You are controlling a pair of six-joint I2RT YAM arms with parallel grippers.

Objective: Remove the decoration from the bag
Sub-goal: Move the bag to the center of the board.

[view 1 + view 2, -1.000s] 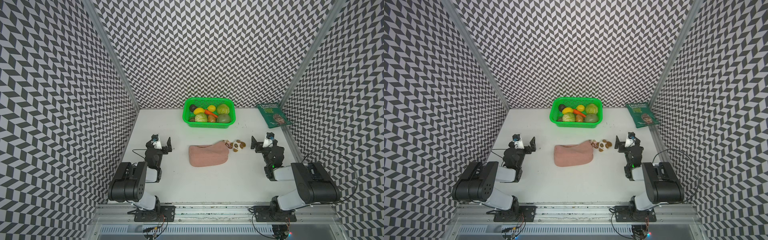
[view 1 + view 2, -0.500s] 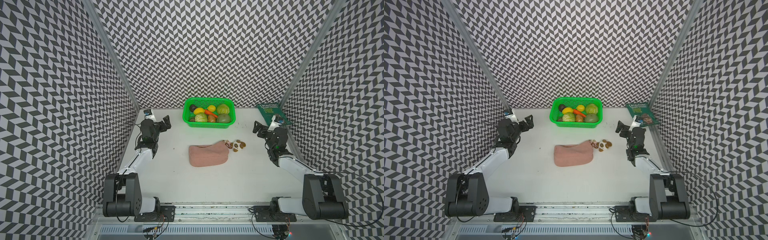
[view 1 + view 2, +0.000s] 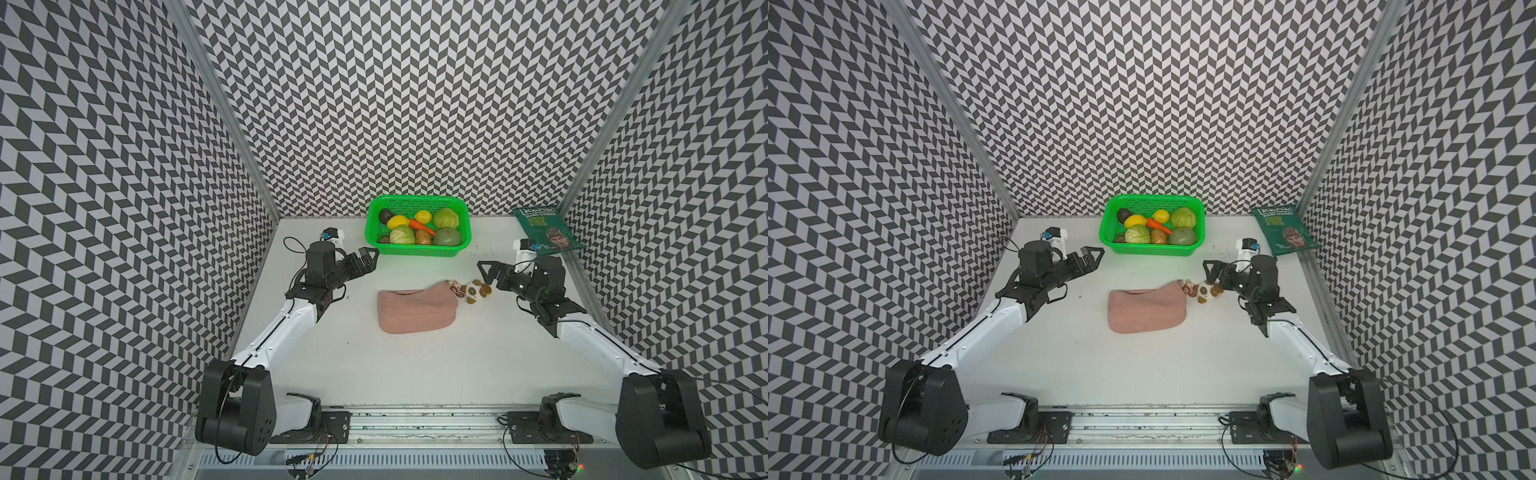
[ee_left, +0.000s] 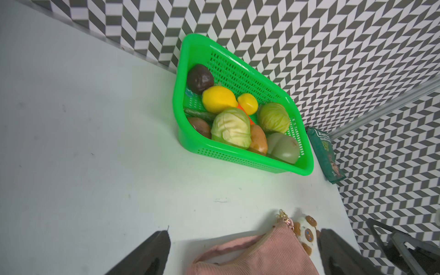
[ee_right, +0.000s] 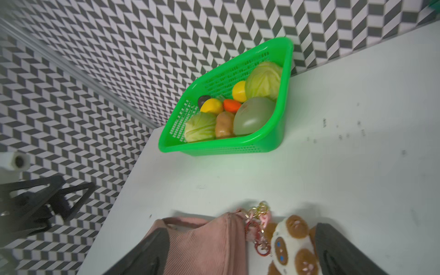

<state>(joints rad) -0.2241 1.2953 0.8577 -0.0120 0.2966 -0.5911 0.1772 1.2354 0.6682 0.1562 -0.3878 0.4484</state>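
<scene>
Decoration point(image 5: 290, 242) low between the right jaws in the right wrist view, no contact visible. Seen in both top views just beside those jaws, on their inward side point(image 3: 473, 291) point(image 3: 1207, 292). Right jaws spread wide, empty, angled down toward the surface point(image 3: 395, 365). Left jaws likewise wide apart and empty, near the left end of the green basket point(image 3: 415, 251), well apart from the decoration.

Clipped by a rose-gold clasp point(image 5: 258, 219) to the far right corner of the bag point(image 3: 415, 309). Bag flat mid-surface, long axis running left to right; decoration trailing off its right end, toward the right arm point(image 3: 582, 336). Right arm plainly the nearer one, left arm point(image 3: 282, 328) nearer the bag's plain end.

Judged next: right jaws down onto the plush or the clasp, left jaws across to pin the bag's body, then a pull rightward along that axis. Likely risk: soft bag dragging along if left unpinned. Crisp packet point(image 3: 544, 230) in the far right corner, out of the way.
</scene>
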